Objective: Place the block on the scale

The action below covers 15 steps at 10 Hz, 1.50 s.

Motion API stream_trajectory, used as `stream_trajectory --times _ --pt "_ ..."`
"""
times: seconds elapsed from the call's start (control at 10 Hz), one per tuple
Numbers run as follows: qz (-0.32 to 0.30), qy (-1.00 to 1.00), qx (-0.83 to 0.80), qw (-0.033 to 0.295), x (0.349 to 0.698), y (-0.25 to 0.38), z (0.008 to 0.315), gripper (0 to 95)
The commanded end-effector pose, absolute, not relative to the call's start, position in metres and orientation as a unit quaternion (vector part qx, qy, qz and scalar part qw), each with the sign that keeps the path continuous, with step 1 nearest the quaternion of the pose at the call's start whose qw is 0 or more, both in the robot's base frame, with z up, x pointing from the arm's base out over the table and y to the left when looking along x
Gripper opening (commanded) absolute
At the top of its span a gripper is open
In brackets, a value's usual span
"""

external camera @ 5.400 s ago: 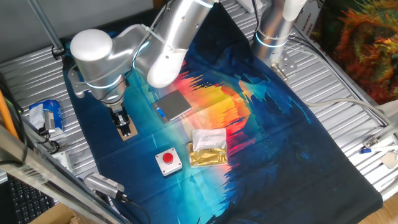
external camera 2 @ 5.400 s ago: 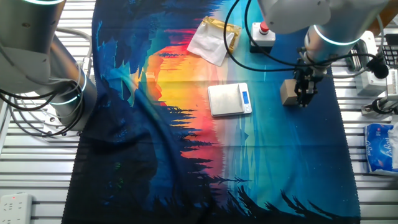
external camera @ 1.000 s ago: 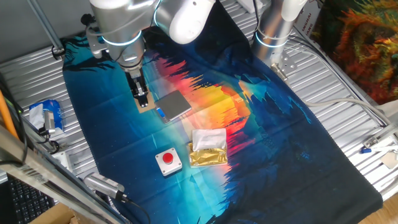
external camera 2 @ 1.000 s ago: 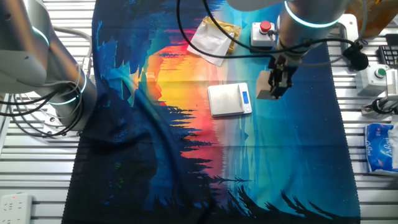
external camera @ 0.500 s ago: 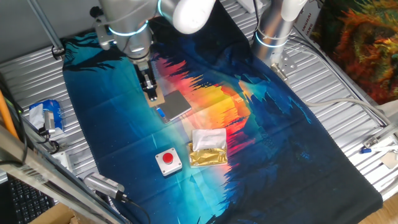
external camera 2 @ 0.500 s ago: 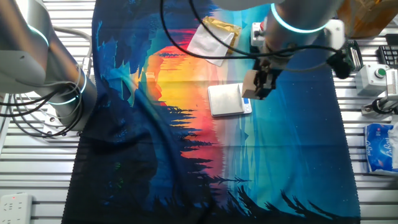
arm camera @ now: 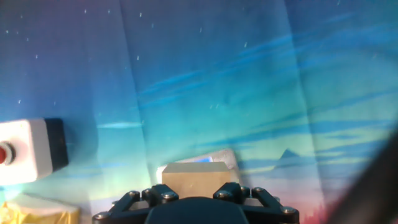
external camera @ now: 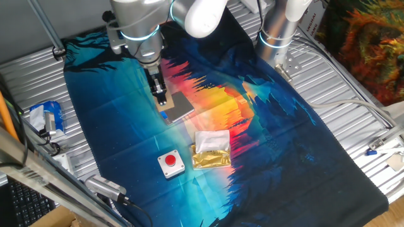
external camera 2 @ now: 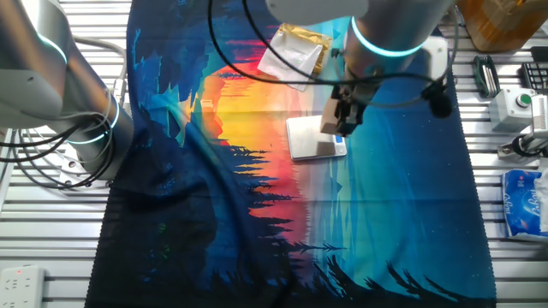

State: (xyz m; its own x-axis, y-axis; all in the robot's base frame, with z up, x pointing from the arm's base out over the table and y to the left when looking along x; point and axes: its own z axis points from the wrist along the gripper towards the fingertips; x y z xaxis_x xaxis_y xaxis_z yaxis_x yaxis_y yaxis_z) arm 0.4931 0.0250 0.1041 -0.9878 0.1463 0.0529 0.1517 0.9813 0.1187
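Note:
My gripper (external camera: 161, 99) is shut on the tan wooden block (external camera: 163, 101) and holds it in the air over the near-left corner of the scale (external camera: 178, 106). In the other fixed view the block (external camera 2: 331, 121) hangs above the scale's (external camera 2: 310, 137) blue front edge, gripper (external camera 2: 341, 123) around it. In the hand view the block (arm camera: 194, 172) sits between my fingers, gripper (arm camera: 195, 190) at the bottom edge, and a corner of the scale (arm camera: 221, 156) with its blue display shows just beyond it.
A white box with a red button (external camera: 170, 162) and a white-and-gold foil packet (external camera: 211, 150) lie near the scale on the colourful cloth. The box also shows in the hand view (arm camera: 31, 150). A second arm's base (external camera 2: 81, 120) stands at the cloth's edge.
My gripper has carried the block from the cloth beside the scale to over the scale's edge. The scale, box and packet have not moved.

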Motion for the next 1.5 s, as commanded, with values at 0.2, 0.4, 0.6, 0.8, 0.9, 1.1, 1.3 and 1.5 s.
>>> stream_trajectory --times 0.2,0.4,0.6,0.8,0.9,1.1,1.3,1.5 --pt "-0.061 -0.996 -0.067 0.023 0.48 0.021 0.091 0.0" --pt "-0.06 -0.996 -0.062 0.024 0.471 0.016 0.082 0.0" --pt "-0.06 -0.996 -0.064 0.018 0.466 0.016 0.075 0.0" --pt "-0.059 -0.996 -0.068 0.012 0.467 0.021 0.067 0.0" --pt "-0.057 -0.996 -0.068 0.012 0.468 0.023 0.065 0.0" --pt "-0.058 -0.996 -0.067 0.009 0.469 0.028 0.059 0.0" --pt "-0.025 -0.999 -0.04 0.003 0.469 0.028 0.059 19.0" --pt "-0.052 -0.998 -0.039 0.004 0.469 0.028 0.059 57.0"
